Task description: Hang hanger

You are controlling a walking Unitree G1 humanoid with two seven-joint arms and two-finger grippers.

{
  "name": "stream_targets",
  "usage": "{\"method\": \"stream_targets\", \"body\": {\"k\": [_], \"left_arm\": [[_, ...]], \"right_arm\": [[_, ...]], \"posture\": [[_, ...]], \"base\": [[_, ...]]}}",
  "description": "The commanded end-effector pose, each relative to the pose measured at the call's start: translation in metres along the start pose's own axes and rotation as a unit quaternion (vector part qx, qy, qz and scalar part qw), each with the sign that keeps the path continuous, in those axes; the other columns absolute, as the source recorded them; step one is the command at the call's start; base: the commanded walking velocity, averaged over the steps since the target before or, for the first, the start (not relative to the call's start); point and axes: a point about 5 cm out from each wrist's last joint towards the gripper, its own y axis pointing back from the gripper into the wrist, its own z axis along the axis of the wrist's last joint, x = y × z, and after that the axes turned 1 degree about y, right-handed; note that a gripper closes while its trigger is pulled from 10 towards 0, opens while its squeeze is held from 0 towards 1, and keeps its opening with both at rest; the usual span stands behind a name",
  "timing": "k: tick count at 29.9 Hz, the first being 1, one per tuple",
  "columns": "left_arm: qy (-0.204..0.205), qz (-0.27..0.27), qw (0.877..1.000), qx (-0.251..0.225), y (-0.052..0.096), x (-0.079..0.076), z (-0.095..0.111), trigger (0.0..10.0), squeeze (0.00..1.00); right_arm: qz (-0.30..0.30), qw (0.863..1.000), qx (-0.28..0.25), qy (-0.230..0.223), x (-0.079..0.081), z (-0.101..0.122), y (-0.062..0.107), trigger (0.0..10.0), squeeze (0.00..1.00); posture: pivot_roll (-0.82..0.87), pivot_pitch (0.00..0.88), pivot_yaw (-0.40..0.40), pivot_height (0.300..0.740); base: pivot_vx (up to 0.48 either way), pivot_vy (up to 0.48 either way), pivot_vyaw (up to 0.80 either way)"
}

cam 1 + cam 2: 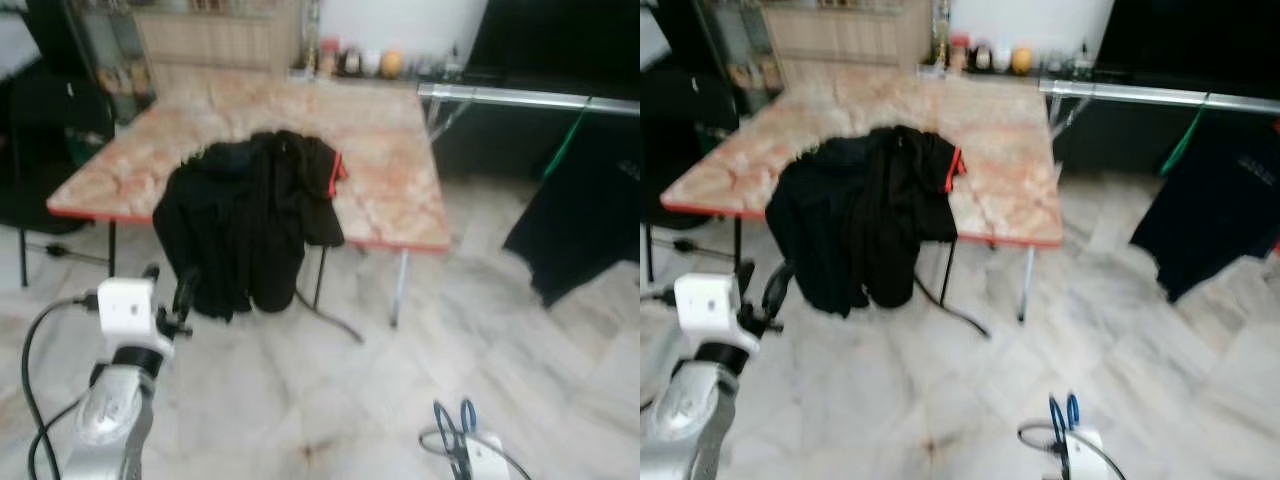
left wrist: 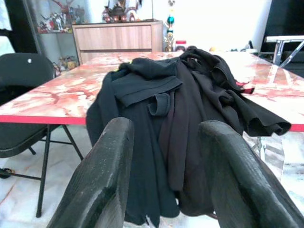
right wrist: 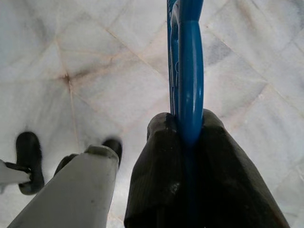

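The right tool [image 3: 190,137] is clamped on the blue hanger [image 3: 187,71] low at the robot's right, the silver rail [image 1: 520,98] lying ahead and rightward beyond the desk [image 1: 390,190], while the left tool [image 2: 161,166] gapes empty.

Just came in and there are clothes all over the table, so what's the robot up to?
The robot stands facing a marble-patterned table with a heap of black clothes draped over its near edge. Its right gripper is shut on a blue hanger, held low above the tiled floor. Its left gripper is open and raised toward the clothes without touching them. A metal rail with a dark garment hanging from it stands to the right.
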Motion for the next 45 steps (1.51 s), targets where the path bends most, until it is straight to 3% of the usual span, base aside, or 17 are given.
{"method": "stream_targets", "body": {"k": [1, 14, 20, 21, 22, 24, 25, 27, 30, 34, 35, 38, 41, 44, 45], "left_arm": [[-0.011, -0.012, 1.0, 0.016, 0.001, -0.005, -0.005, 10.0, 0.0], [-0.002, -0.052, 0.998, 0.041, 0.002, -0.014, -0.013, 10.0, 0.0], [-0.018, -0.09, 0.994, 0.056, 0.001, -0.021, -0.019, 10.0, 0.0], [-0.057, -0.127, 0.988, 0.072, 0.001, -0.027, -0.026, 10.0, 0.0], [-0.069, -0.137, 0.985, 0.077, 0.001, -0.028, -0.029, 10.0, 0.0], [-0.076, -0.143, 0.984, 0.08, 0.001, -0.028, -0.03, 10.0, 0.0], [-0.095, -0.157, 0.979, 0.085, -0.001, -0.027, -0.035, 10.0, 0.0], [-0.103, -0.16, 0.978, 0.087, -0.001, -0.026, -0.037, 10.0, 0.0], [-0.134, -0.14, 0.977, 0.094, -0.004, -0.01, -0.049, 10.0, 0.0], [-0.132, -0.122, 0.978, 0.104, -0.004, -0.002, -0.056, 10.0, 0.0], [-0.136, -0.101, 0.977, 0.131, 0.0, 0.011, -0.071, 10.0, 0.0], [-0.141, -0.098, 0.975, 0.142, 0.0, 0.02, -0.074, 10.0, 0.0], [-0.142, -0.1, 0.975, 0.139, -0.003, 0.021, -0.072, 10.0, 0.0], [-0.139, -0.149, 0.972, 0.112, -0.013, 0.011, -0.06, 10.0, 0.0], [-0.142, -0.174, 0.969, 0.106, -0.014, 0.007, -0.056, 10.0, 0.0]], "right_arm": [[-0.003, 1.0, -0.008, 0.005, -0.003, 0.004, 0.0, 10.0, 0.0], [-0.025, 0.999, -0.032, 0.004, -0.005, 0.008, 0.0, 10.0, 0.0], [-0.037, 0.998, -0.055, 0.006, -0.006, 0.012, 0.001, 10.0, 0.0], [-0.036, 0.994, -0.103, 0.025, -0.012, 0.037, -0.001, 10.0, 0.0], [-0.038, 0.99, -0.131, 0.032, -0.017, 0.054, -0.002, 10.0, 0.0], [-0.039, 0.987, -0.149, 0.036, -0.02, 0.066, -0.002, 10.0, 0.0], [-0.026, 0.979, -0.195, 0.054, -0.034, 0.104, 0.0, 10.0, 0.0], [-0.02, 0.976, -0.209, 0.062, -0.038, 0.115, 0.002, 10.0, 0.0], [0.003, 0.965, -0.242, 0.1, -0.044, 0.138, 0.007, 10.0, 0.0], [0.01, 0.963, -0.251, 0.103, -0.046, 0.144, 0.008, 10.0, 0.0], [0.039, 0.955, -0.269, 0.117, -0.047, 0.156, 0.012, 10.0, 0.0], [0.105, 0.939, -0.282, 0.165, -0.042, 0.169, 0.017, 10.0, 0.0], [0.126, 0.933, -0.282, 0.184, -0.039, 0.172, 0.018, 10.0, 0.0], [0.191, 0.909, -0.22, 0.298, -0.039, 0.168, 0.02, 10.0, 0.0], [0.212, 0.9, -0.208, 0.318, -0.04, 0.168, 0.021, 10.0, 0.0]], "posture": [[0.11, 0.0, -0.033, 0.74], [0.11, 0.0, -0.036, 0.74], [0.11, 0.0, -0.036, 0.74], [0.1, 0.0, -0.034, 0.74], [0.1, 0.0, -0.035, 0.74], [0.1, 0.0, -0.035, 0.74], [0.09, 0.0, -0.038, 0.74], [0.09, 0.0, -0.038, 0.74], [0.1, 0.0, -0.041, 0.74], [0.1, 0.0, -0.041, 0.74], [0.08, 0.0, -0.038, 0.74], [0.08, 0.0, -0.04, 0.74], [0.08, 0.0, -0.04, 0.74], [0.08, 0.0, -0.043, 0.74], [0.08, 0.0, -0.043, 0.74]], "base": [[0.0, 0.0, 0.0], [0.0, 0.0, 0.0], [0.0, 0.0, 0.0], [0.0, 0.0, 0.0], [0.0, 0.0, 0.0], [0.0, 0.0, 0.0], [0.0, 0.0, 0.0], [0.0, 0.0, 0.0], [0.0, 0.0, 0.0], [0.0, 0.0, 0.0], [0.0, 0.0, 0.0], [0.0, 0.0, 0.0], [0.0, 0.0, 0.0], [0.0, 0.0, 0.0], [0.0, 0.0, 0.0]]}}
